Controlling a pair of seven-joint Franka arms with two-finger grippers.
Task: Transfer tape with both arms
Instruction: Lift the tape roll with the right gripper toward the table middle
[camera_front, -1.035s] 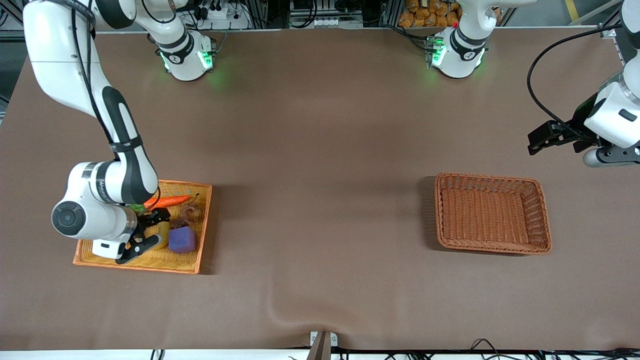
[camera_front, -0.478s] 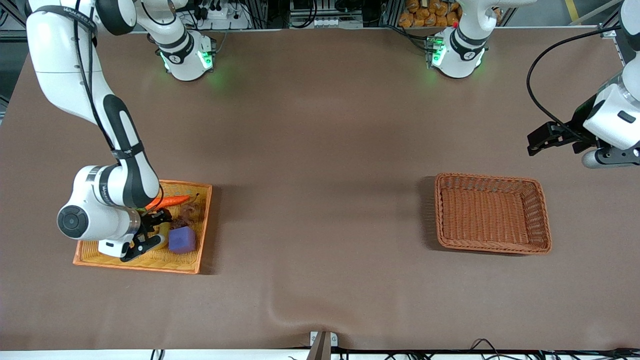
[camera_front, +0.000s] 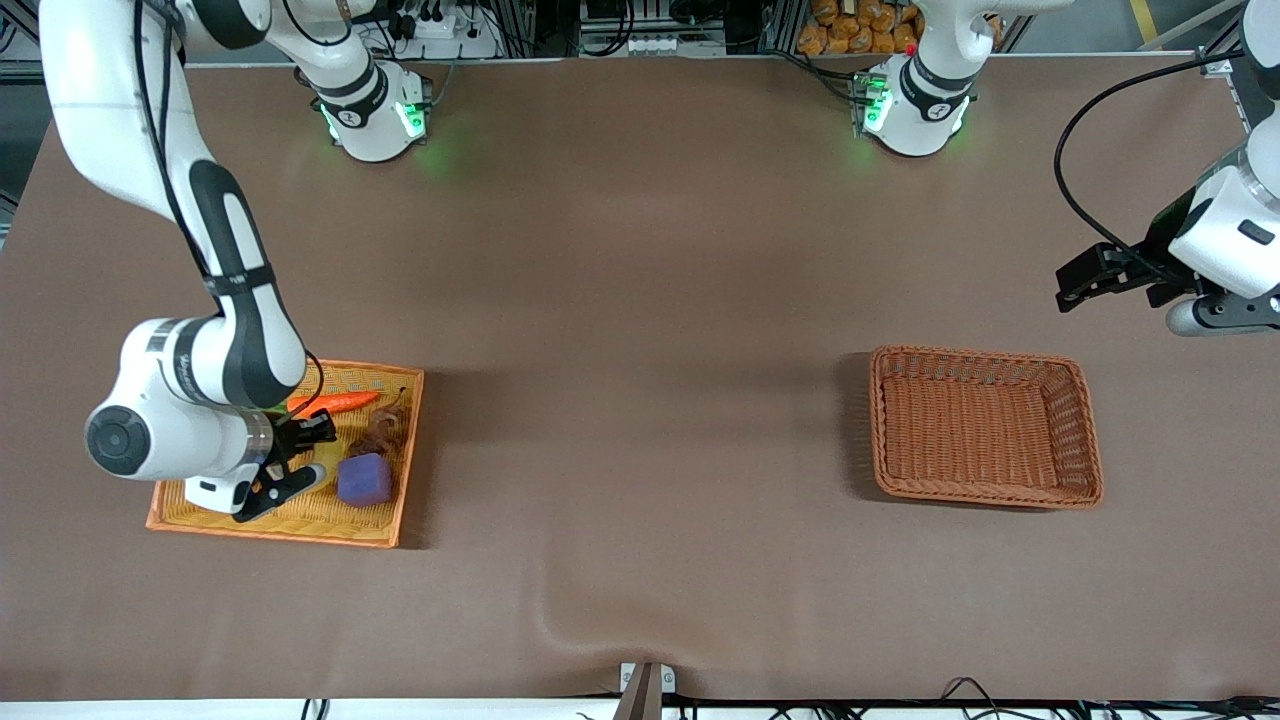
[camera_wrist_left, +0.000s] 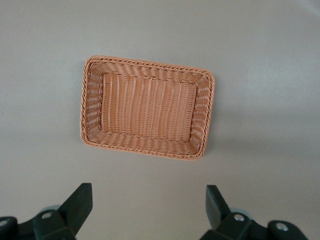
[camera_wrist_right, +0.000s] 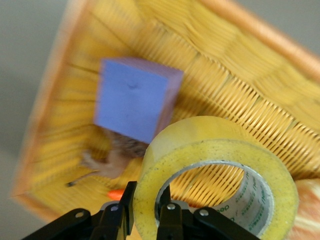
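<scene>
The tape (camera_wrist_right: 215, 185) is a yellowish ring with a pale core. My right gripper (camera_wrist_right: 145, 210) is shut on its wall, one finger outside the ring and one inside. It holds the roll just above the yellow woven tray (camera_wrist_right: 260, 30). In the front view the right gripper (camera_front: 285, 470) is over the tray (camera_front: 330, 525), and only a pale sliver of the tape (camera_front: 308, 474) shows past the wrist. My left gripper (camera_front: 1100, 272) waits in the air at the left arm's end of the table, open and empty (camera_wrist_left: 150, 200).
A purple cube (camera_front: 363, 479) lies in the tray beside the tape and also shows in the right wrist view (camera_wrist_right: 132, 100). An orange carrot (camera_front: 335, 402) and a small brown thing (camera_front: 380, 430) lie in the tray too. A brown woven basket (camera_front: 880, 420) stands under the left gripper (camera_wrist_left: 147, 62).
My right gripper has shifted a little and lifted, with the tape in it. The left arm has not moved.
</scene>
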